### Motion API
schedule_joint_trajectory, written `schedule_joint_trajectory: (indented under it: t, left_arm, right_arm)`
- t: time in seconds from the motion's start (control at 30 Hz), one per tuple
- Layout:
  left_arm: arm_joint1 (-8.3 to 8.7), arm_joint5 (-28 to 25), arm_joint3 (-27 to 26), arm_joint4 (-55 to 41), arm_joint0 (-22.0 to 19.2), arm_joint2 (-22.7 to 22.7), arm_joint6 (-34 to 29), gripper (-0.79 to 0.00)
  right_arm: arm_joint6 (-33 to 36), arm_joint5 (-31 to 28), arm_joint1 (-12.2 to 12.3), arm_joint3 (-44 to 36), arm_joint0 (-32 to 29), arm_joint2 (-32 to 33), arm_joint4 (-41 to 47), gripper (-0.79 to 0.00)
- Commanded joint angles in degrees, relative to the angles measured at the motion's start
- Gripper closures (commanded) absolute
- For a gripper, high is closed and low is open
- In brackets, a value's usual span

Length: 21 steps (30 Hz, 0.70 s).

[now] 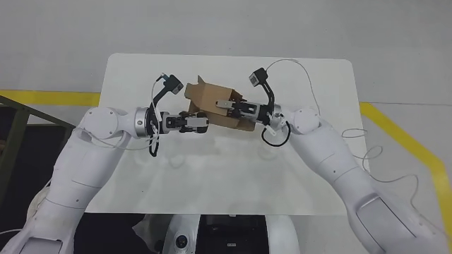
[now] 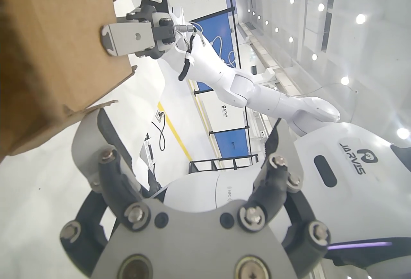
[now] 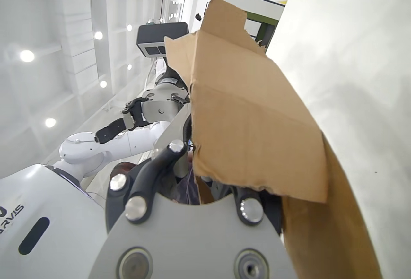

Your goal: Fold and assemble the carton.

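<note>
Near the middle of the white table (image 1: 141, 77), just above the centre of the top view, a brown corrugated carton (image 1: 212, 99) is tilted between two robot arms, its flaps loose and ragged-edged. From the picture's right, the right gripper (image 1: 230, 105) is clamped on one carton wall: one pale finger (image 2: 128, 38) lies flat on the outer face, and its partner appears to be tucked behind the cardboard. From the picture's left, the left gripper (image 1: 203, 122) is at the carton's lower left corner, its jaws spread wide with nothing between them and one fingertip just beside a loose flap. Judging by its look, the carton is light and empty, so it will likely slide or tip under a one-sided push and needs bracing. Panels look stiff, yet should bend readily along the scored creases; a hard pinch could dent the thin board. Best holds seem to be a wall edge near a corner, with flaps pressed near their free edge.
</note>
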Motion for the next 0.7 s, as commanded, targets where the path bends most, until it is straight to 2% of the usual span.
schedule_joint_trajectory:
  t: [0.0,0.67]
  left_arm:
    - [0.05,-0.06,-0.07,-0.14,0.21,-0.31,0.08,-0.785]
    - [0.39,-0.09,-0.74,-0.73,1.82,-1.64,0.02,-0.785]
  right_arm:
    - [-0.58,0.43,0.02,-0.55,-0.29,0.22,-1.03,0.000]
    - [-4.29,0.91,0.34,-5.59,-3.60,4.20,-4.29,0.000]
